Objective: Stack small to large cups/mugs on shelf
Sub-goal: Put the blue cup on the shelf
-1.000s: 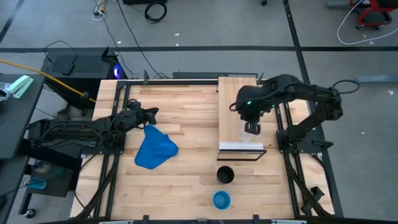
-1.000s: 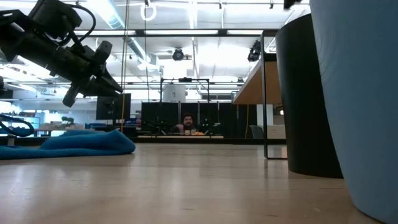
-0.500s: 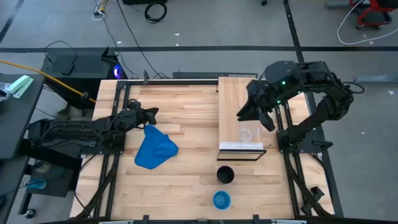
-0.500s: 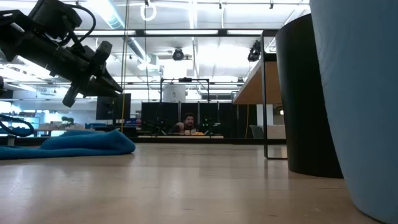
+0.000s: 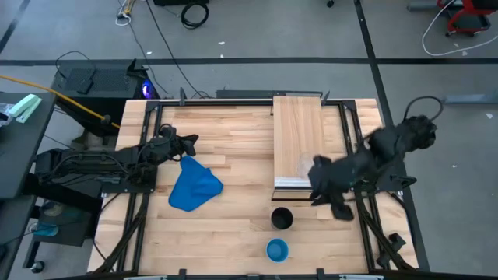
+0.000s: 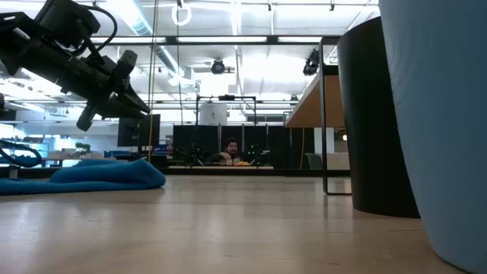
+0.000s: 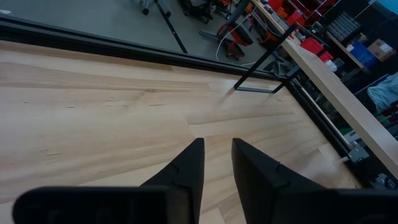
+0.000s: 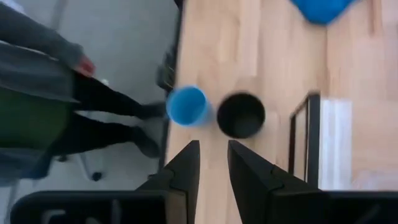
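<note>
In the high view the small clear cup (image 5: 308,166) stands upright on the near end of the light-wood shelf (image 5: 299,128). The black cup (image 5: 282,218) and the light-blue cup (image 5: 277,250) stand on the tabletop in front of the shelf; both also show in the right wrist view, black cup (image 8: 240,115) and blue cup (image 8: 187,106). My right gripper (image 5: 333,204), part open, hangs above the table right of the black cup and touches nothing. My left gripper (image 5: 189,141), part open, waits at the table's left, above the blue cloth.
A crumpled blue cloth (image 5: 194,187) lies left of the shelf. The shelf's black frame (image 8: 305,127) and metal front edge (image 5: 302,185) stand close behind the black cup. A person (image 8: 43,81) stands off the table's near edge by the blue cup.
My right gripper has let go of the clear cup, which stays upright on the shelf's near end. The arm rose off the shelf, then swung toward the table's near edge and down, ending right of the black cup.
</note>
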`<state>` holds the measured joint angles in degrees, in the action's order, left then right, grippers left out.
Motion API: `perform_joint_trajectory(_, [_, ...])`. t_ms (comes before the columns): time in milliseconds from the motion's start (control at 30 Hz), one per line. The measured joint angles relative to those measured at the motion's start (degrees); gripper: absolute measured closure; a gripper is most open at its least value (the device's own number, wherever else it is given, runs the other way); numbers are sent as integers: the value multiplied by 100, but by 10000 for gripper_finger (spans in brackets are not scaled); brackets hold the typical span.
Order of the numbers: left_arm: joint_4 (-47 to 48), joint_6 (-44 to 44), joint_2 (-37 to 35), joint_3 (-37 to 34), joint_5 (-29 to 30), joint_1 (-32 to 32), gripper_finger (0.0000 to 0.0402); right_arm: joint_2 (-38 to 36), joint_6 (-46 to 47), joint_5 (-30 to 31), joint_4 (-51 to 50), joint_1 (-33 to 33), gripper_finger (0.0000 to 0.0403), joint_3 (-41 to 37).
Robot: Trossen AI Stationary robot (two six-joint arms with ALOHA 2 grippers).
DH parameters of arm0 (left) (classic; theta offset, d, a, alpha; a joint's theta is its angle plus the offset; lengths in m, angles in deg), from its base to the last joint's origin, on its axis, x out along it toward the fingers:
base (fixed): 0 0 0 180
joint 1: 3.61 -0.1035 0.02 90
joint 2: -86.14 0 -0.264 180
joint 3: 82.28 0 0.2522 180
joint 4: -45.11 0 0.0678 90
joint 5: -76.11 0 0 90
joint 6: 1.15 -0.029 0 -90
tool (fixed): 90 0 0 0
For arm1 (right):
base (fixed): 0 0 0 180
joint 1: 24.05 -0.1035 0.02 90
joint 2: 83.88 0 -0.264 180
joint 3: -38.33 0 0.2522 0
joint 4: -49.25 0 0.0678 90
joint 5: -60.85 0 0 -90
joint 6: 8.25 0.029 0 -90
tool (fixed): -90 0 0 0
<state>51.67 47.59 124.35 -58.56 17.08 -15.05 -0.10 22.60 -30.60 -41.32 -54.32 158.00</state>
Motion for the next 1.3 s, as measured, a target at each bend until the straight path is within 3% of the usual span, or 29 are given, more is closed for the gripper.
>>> perform_joint_trajectory(200, [0,0,0,0,-1,0,314,45,994,125,1456,-712,313,-1566])
perform_joint_trajectory(333, [0,-1,2,0,-1,0,319,291,2332,143,1633,-1043,316,-1983])
perform_joint_trajectory(533, [-2,-1,0,0,-1,0,313,1087,3758,415,2295,-1372,327,-1787])
perform_joint_trajectory(767, [-1,0,0,0,0,0,315,2025,5043,618,2236,-1246,344,-1363])
perform_joint_trajectory(1300, [0,1,2,0,-1,0,312,2467,5775,697,2015,-1135,368,-1258])
